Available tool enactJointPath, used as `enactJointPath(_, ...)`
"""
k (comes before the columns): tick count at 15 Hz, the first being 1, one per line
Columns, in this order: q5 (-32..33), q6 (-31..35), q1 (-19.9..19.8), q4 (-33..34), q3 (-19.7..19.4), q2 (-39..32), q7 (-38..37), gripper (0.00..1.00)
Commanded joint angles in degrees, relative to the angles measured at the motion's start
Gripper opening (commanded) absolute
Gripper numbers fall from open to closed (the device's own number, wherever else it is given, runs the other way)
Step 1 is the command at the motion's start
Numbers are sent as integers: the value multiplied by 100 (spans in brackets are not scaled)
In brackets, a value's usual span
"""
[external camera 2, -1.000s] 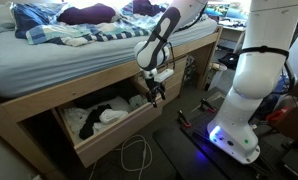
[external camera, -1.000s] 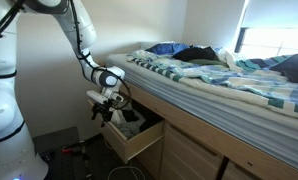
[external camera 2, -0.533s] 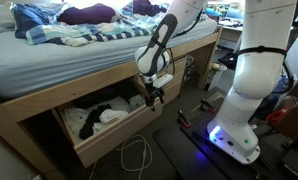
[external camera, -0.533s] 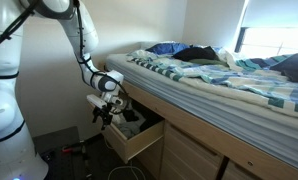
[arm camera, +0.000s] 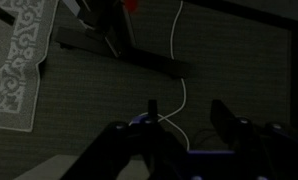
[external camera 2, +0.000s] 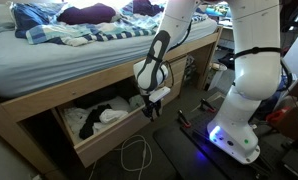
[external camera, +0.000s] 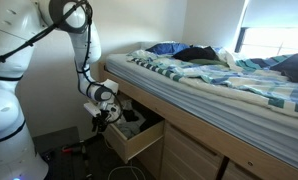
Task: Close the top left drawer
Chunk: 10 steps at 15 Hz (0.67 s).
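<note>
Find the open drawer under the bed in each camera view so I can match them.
In an exterior view: the top left drawer sits lower centre, pulled out of the bed frame.
In an exterior view: the drawer sits lower left, with clothes inside.
Wrist view: not in it; only floor shows.
Shared landmark: the gripper, by the drawer's front corner in both exterior views.

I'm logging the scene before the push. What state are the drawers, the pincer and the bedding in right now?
top left drawer: open, pulled out, clothes inside.
pincer: open, empty, beside the drawer's front corner.
neighbouring drawer: closed.
bedding: rumpled, unmade.
</note>
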<state>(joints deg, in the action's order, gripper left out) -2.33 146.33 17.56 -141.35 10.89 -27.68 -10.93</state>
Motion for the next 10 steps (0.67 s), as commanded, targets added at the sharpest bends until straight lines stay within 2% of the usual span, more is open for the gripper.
enactJointPath(1, 218, 225, 363, 72, -220, -159, -566, 27)
enactJointPath(5, 475, 517, 802, 113, -535, -165, -1288, 0)
enactJointPath(10, 630, 1006, 1330, 226, -950, -326, -2154, 0)
